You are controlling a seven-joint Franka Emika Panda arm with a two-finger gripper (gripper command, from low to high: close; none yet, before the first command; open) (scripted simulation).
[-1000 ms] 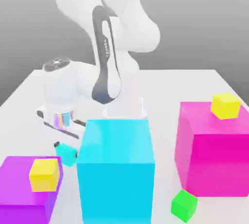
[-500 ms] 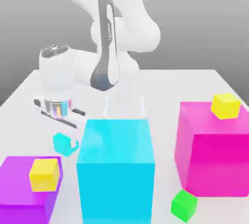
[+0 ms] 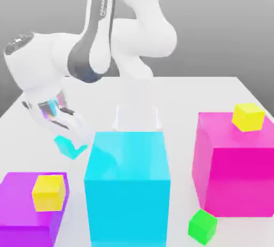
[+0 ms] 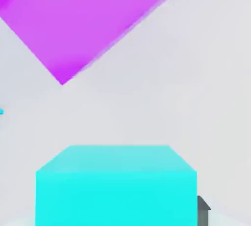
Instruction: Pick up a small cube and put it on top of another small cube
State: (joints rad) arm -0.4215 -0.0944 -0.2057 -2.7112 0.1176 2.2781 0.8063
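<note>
The small cube (image 3: 65, 146), plain cyan, hangs off the table between the fingers of my gripper (image 3: 73, 141), which is shut on it. It sits at the exterior view's left, just beside the upper left corner of the large cyan block (image 3: 127, 187). Another small cube (image 3: 49, 192), bright yellow, rests on a purple block (image 3: 21, 208) below and in front of the held cube. In the hand view the small cube (image 4: 116, 186) is close up, with a dark fingertip (image 4: 203, 209) at its side and the purple block (image 4: 83, 19) beyond it.
A big magenta block (image 3: 235, 168) stands at the exterior view's right with a second yellow cube (image 3: 248, 117) on its top. A small green cube (image 3: 203, 225) lies on the white table (image 3: 214, 90) in front of it. The arm's white base (image 3: 136, 117) rises behind the cyan block.
The hand has risen and swung toward the exterior view's left, tilting as it went. The small cyan cube came up off the table with it.
</note>
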